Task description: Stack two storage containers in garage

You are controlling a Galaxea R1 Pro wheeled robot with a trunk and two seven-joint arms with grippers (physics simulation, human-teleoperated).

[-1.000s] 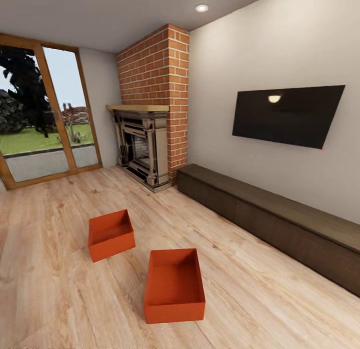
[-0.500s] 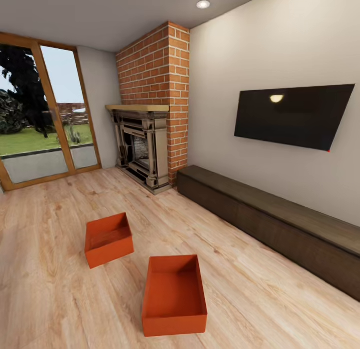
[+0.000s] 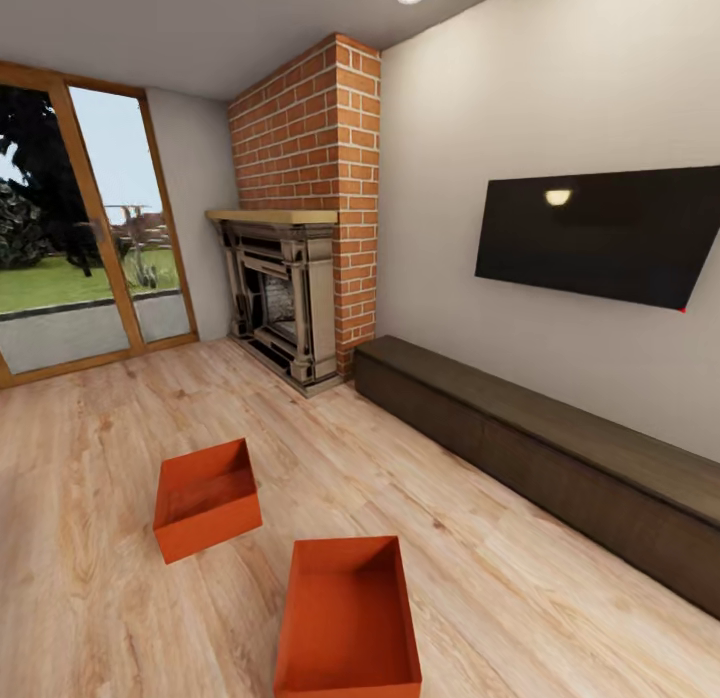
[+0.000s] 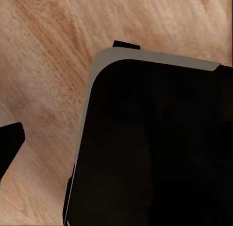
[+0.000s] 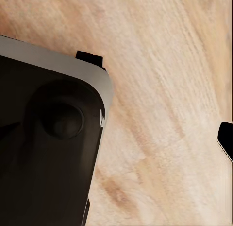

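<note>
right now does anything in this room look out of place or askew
Two orange bins sit open on the wood floor mid-room, at different angles: the near bin lies roughly square to the view, the far bin is skewed. Neither looks tipped or damaged. The TV and the fireplace look in order.

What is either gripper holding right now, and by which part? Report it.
Nothing is held, as far as shown: both storage containers, the nearer and the farther, sit apart on the wood-plank floor, untouched.

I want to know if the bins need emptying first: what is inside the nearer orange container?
Nothing visible: the nearer storage container shows a bare orange bottom. Its nearest end is cut off by the head view's edge, so that part stays unseen.
</note>
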